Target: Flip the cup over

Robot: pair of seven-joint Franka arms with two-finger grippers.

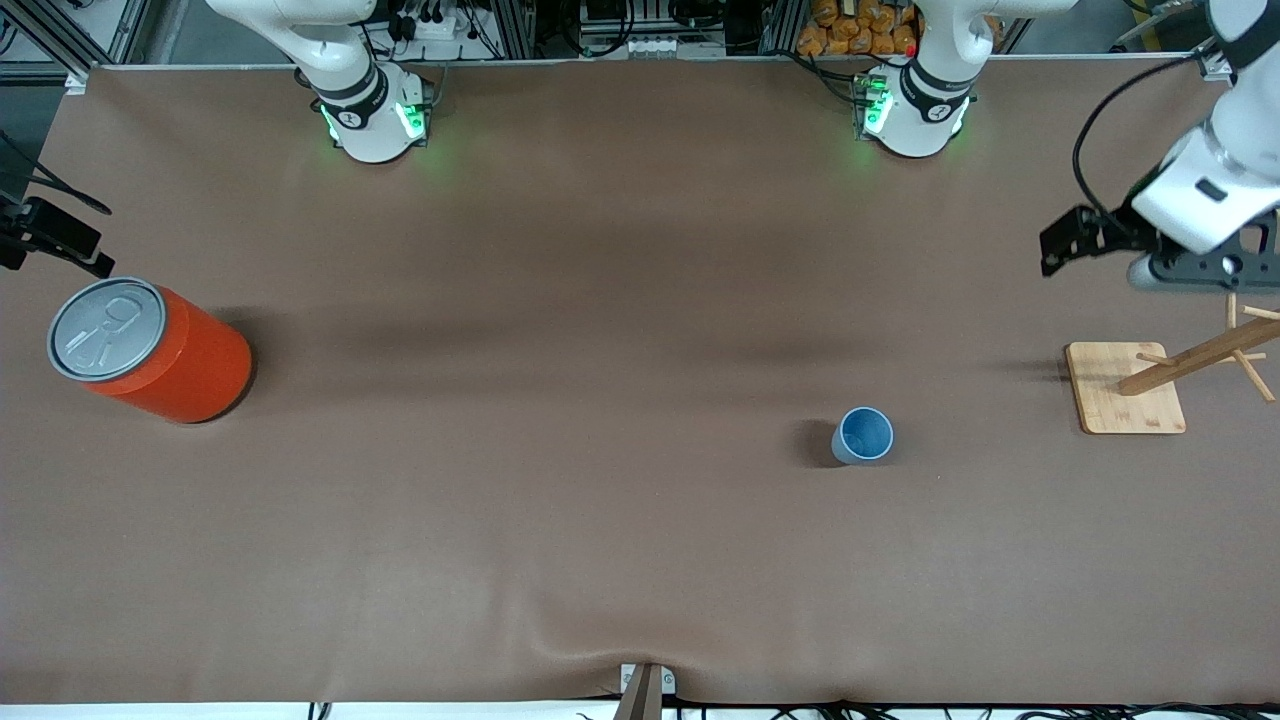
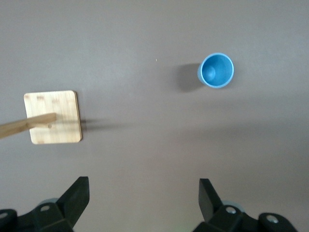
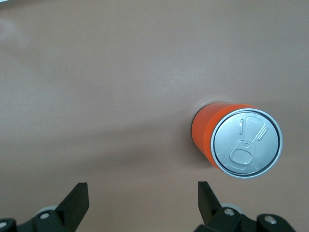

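- The small light-blue tapered plastic cup (image 1: 862, 435) stands upright on the brown table covering (image 1: 600, 300), mouth up, its darker blue inside open to the front camera; the same open mouth shows in the left wrist view (image 2: 216, 70).
- The cup is free of both grippers, well apart from the wooden peg stand (image 1: 1135, 385) and slightly nearer the front camera than the stand's square bamboo base.
- The stand is partly cut off by the frame edge in the front view, and the left wrist view catches only its base (image 2: 53, 117) and part of the slanted post.
- The left gripper (image 1: 1195, 270) hangs in the air over the table just beside the peg stand; in the front view it is partly cut off and its fingers are hard to read.
- The left wrist view settles it: two dark fingertips (image 2: 77, 195) stand wide apart with nothing between them.
- The right gripper (image 3: 140, 200) is barely in the front view, where what looks like a dark fitting at the frame edge may belong to it; its own wrist view shows its fingers (image 3: 208, 198) spread, holding nothing.
- That view looks down on the large orange can with a grey pull-tab lid (image 3: 239, 142), which stands upright at the right arm's end of the table (image 1: 150, 345), far from the peg stand.
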